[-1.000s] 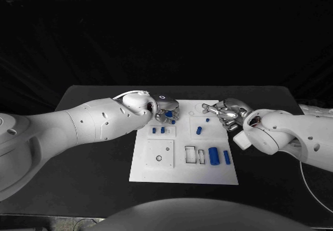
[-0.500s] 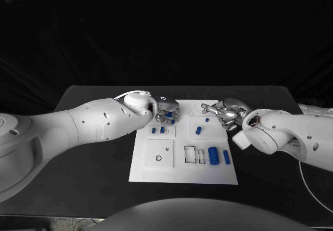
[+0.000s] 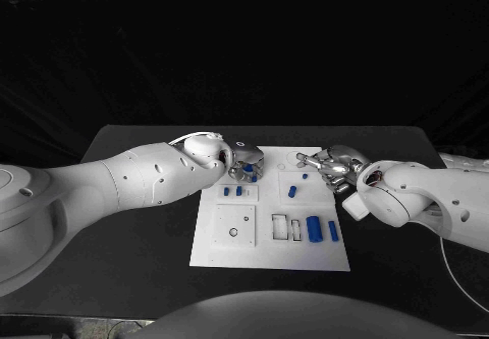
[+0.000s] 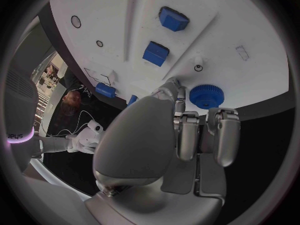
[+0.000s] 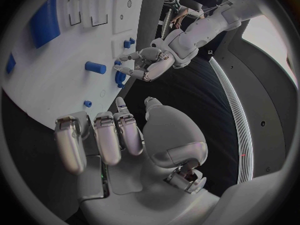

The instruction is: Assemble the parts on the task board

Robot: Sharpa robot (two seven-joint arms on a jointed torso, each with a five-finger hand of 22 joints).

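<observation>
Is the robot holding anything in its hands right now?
No. The left hand hovers by the blue gear on the white board without gripping it, and the right hand is open and empty.

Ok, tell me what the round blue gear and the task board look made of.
Blue gear: probably moulded or printed plastic, matte, with uniform colour and fine ridged teeth round its rim. Task board: smooth white plate, matte, likely plastic or painted; the look leaves it open.

White task board (image 3: 306,256) on a black table (image 3: 133,233); blue parts (image 3: 314,229); silver left hand (image 3: 244,167) and right hand (image 3: 328,168) on white arms.
</observation>
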